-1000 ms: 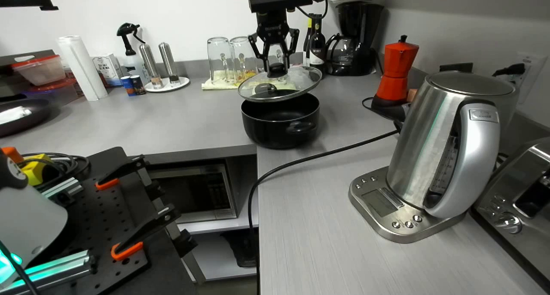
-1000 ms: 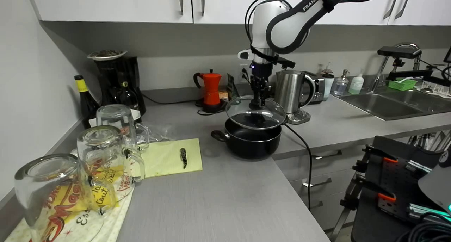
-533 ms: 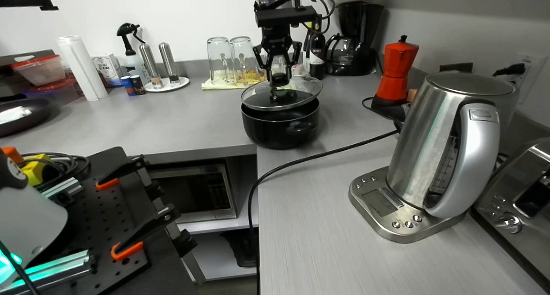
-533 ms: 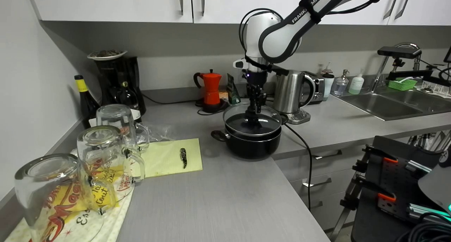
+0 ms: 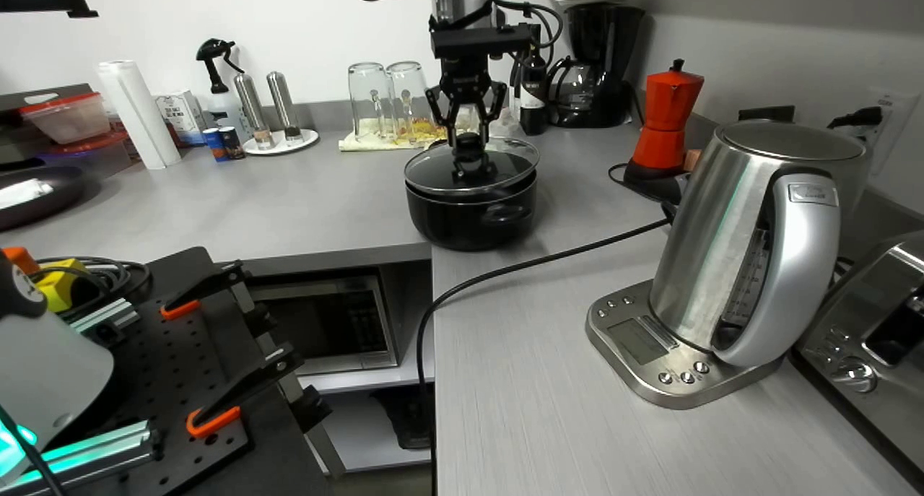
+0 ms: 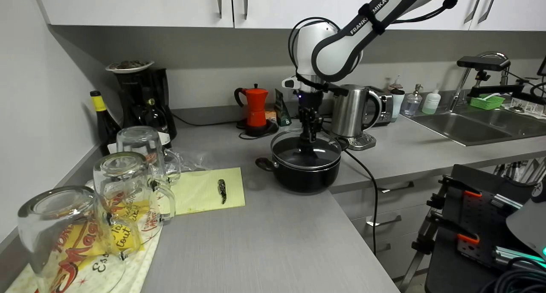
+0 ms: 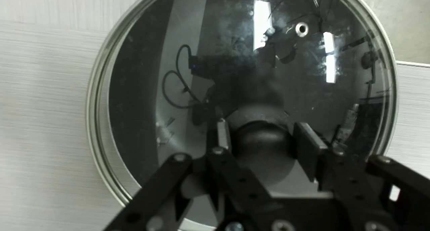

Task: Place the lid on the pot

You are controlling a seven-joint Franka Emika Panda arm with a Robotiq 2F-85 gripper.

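The clear glass lid (image 5: 437, 170) with its thin metal rim lies across the top of the black pot (image 5: 462, 225). In an exterior view the lid (image 6: 328, 150) sits at the rim of the pot (image 6: 305, 181); in an exterior view a slight gap shows at the right, so I cannot tell if it is fully seated. My gripper (image 5: 469, 138) points down with its fingers on both sides of the lid's dark knob. In the wrist view the gripper (image 7: 265, 137) is closed around the knob, and the lid (image 7: 141, 89) fills most of the picture. The pot's inside is dark through the glass.
The steel kettle (image 5: 693, 250) stands on its base to the right, with a black cable (image 5: 534, 258) running past the pot. The red moka pot (image 5: 668, 120) and a coffee maker (image 5: 599, 63) stand behind. Glass mugs (image 6: 128, 178) stand on a cloth.
My gripper has moved down with the lid in it. The lid was tilted and raised above the pot a second ago; now it is lower, flatter and at the pot's rim.
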